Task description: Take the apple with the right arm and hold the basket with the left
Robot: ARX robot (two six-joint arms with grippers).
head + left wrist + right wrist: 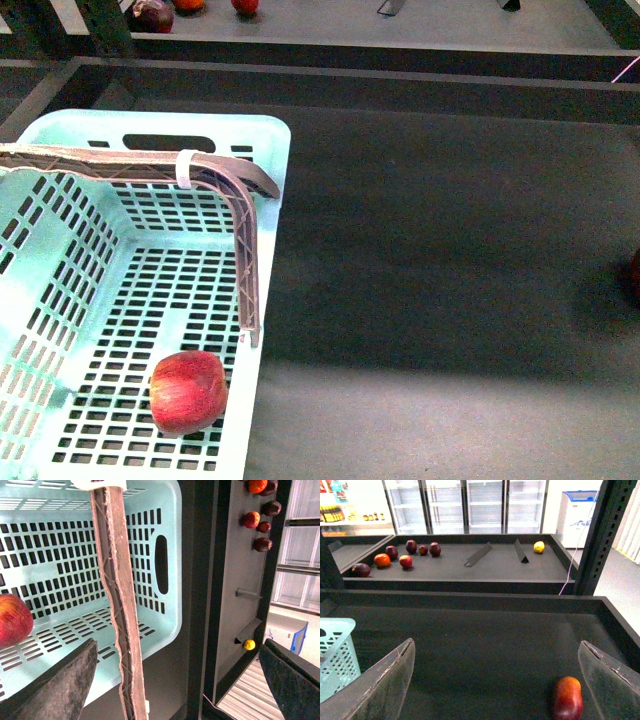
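Worktop (450, 250) first: a broad dark surface in a raised dark rim, with a second like tray beyond it carrying several small dark and red fruits and one yellow one, well apart from the work.

On the near left of the worktop sits the basket (268, 200), pale aqua with slotted walls and floor. The basket's long brownish handle (247, 250), with its white band, hangs bent like an elbow over the basket's right wall, lying along the rim and down the inner face. In the left wrist view that handle (117, 605) runs across the basket (172, 580), and the two dark tips at the frame corners stand wide apart. Whether the wall is truly clamped I cannot tell, so the holding half of the task looks started at best.

The apple (187, 391), red with yellowish streaks, rests on the basket floor near the front, just beside the lower end of the basket's handle but not touching it.

The right tool (495, 680) is spread wide with nothing in it, over bare worktop. A smaller red fruit (567, 698) lies close by it. The apple is far to its left, inside the basket, so the pick seems wholly undone.
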